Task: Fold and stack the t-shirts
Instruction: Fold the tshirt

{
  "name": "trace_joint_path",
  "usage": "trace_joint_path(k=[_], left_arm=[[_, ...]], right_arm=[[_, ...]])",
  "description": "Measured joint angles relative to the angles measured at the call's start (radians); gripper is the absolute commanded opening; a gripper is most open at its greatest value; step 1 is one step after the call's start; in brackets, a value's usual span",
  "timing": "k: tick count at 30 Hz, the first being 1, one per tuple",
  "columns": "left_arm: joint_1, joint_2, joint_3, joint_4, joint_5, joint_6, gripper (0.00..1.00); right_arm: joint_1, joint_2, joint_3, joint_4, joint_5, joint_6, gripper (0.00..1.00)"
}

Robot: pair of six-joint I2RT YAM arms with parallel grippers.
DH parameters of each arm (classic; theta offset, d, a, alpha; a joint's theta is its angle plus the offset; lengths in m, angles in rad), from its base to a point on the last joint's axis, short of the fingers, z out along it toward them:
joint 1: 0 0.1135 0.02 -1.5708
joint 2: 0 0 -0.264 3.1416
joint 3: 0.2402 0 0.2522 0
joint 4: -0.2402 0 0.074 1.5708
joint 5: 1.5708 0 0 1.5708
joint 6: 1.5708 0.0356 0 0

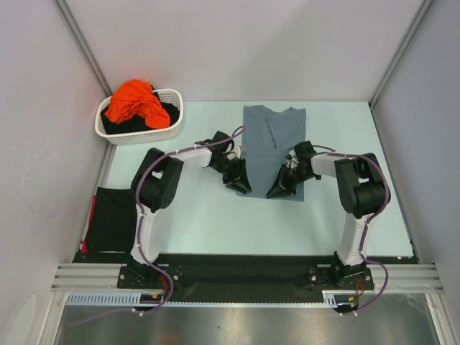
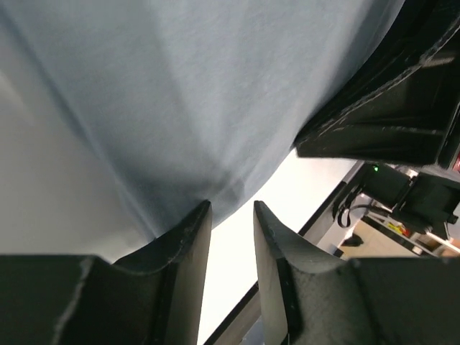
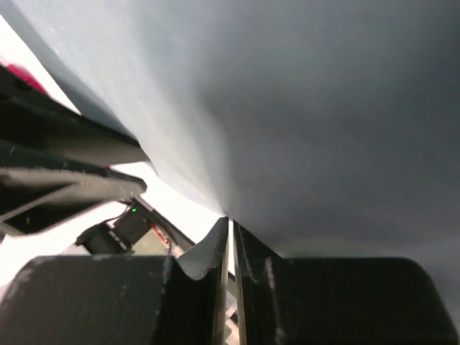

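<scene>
A grey-blue t-shirt lies flat in the middle of the table, collar at the far end. Both grippers are at its near hem. My left gripper is open; in the left wrist view the shirt hem touches the tip of the left finger and only bare table shows between the jaws. My right gripper is shut on the hem; in the right wrist view the cloth runs into the closed tips. A folded black t-shirt lies at the left edge.
A white basket at the back left holds an orange shirt and dark cloth. A red edge shows under the black shirt. The grippers are close together, each visible in the other's wrist view. Grey walls enclose the table.
</scene>
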Motion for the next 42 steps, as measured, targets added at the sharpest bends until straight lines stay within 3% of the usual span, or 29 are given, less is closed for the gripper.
trace_joint_path(k=[5, 14, 21, 27, 30, 35, 42], left_arm=[[0.018, -0.017, -0.039, -0.005, 0.016, 0.022, 0.37], [0.019, -0.051, -0.074, -0.031, -0.011, 0.064, 0.37], [0.019, -0.106, -0.086, -0.101, -0.082, 0.108, 0.43], [0.026, -0.133, -0.025, -0.114, -0.077, 0.122, 0.41], [0.042, -0.117, 0.014, -0.036, -0.018, 0.083, 0.41], [0.09, -0.019, 0.036, 0.177, 0.084, -0.071, 0.4], [0.13, 0.159, 0.092, 0.419, 0.149, -0.283, 0.4]], right_arm=[[-0.076, -0.046, -0.1, 0.026, -0.036, -0.028, 0.12], [-0.325, -0.159, -0.252, -0.04, -0.034, -0.116, 0.13], [-0.379, -0.259, -0.275, -0.102, 0.009, -0.136, 0.13], [-0.373, -0.303, -0.19, -0.106, -0.01, -0.103, 0.18], [-0.371, -0.27, -0.143, -0.011, -0.051, -0.034, 0.21], [-0.364, -0.084, -0.053, 0.205, -0.127, 0.124, 0.22], [-0.359, 0.132, 0.126, 0.341, -0.181, 0.221, 0.22]])
